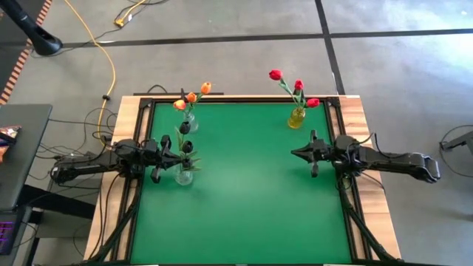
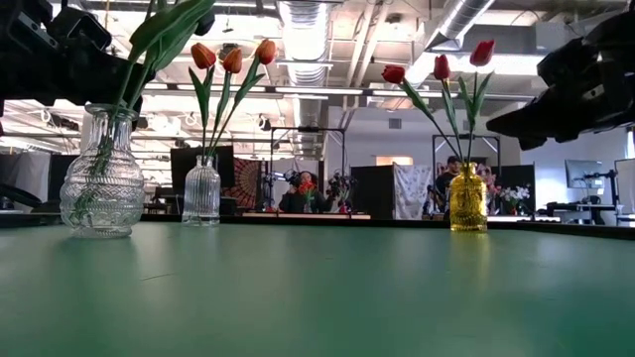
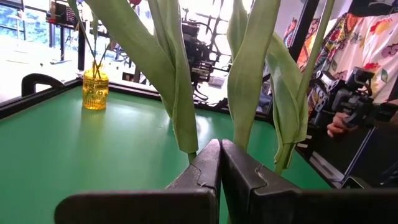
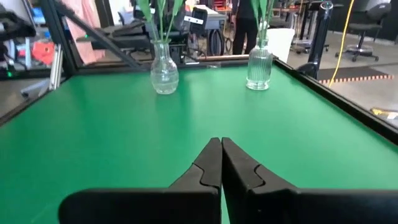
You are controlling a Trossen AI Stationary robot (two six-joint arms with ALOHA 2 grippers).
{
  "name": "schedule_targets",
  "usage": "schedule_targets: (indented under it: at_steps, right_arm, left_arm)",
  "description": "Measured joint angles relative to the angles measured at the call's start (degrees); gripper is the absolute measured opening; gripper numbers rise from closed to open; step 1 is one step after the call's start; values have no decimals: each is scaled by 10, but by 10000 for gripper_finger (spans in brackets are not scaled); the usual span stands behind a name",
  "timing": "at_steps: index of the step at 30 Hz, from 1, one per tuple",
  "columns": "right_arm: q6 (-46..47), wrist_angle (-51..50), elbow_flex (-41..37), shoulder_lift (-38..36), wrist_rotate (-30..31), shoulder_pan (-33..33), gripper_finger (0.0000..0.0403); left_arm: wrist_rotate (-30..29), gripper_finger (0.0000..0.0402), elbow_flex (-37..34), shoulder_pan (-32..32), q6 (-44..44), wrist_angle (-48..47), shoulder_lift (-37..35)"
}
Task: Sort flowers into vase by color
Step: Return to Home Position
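Black fingers of the left gripper [image 3: 221, 149] are pressed together with nothing between them, their tips just short of broad green leaves [image 3: 174, 93]. Only the high view shows that these belong to the dark flowers [image 1: 185, 137] standing in the round clear vase [image 1: 184, 175] just beside that gripper. The right gripper [image 4: 221, 144] is likewise closed and empty, hovering over the green table [image 1: 244, 192] on the opposite side. Farther back, orange flowers [image 1: 192, 96] stand in a ribbed clear vase [image 2: 201, 190] and red flowers [image 1: 295, 85] in a yellow vase [image 1: 296, 118]. The low view cuts off the dark heads but shows people in the room behind. The left wrist view catches a person's hand [image 3: 339, 124].
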Motion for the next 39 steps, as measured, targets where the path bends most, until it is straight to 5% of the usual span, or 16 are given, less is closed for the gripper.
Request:
schedule_targets:
  at_steps: [39]
  right_arm:
    - [11, -28, 1, -5, 2, 0, 31]
  left_arm:
    - [0, 0, 0, 0, 1, 0, 0]
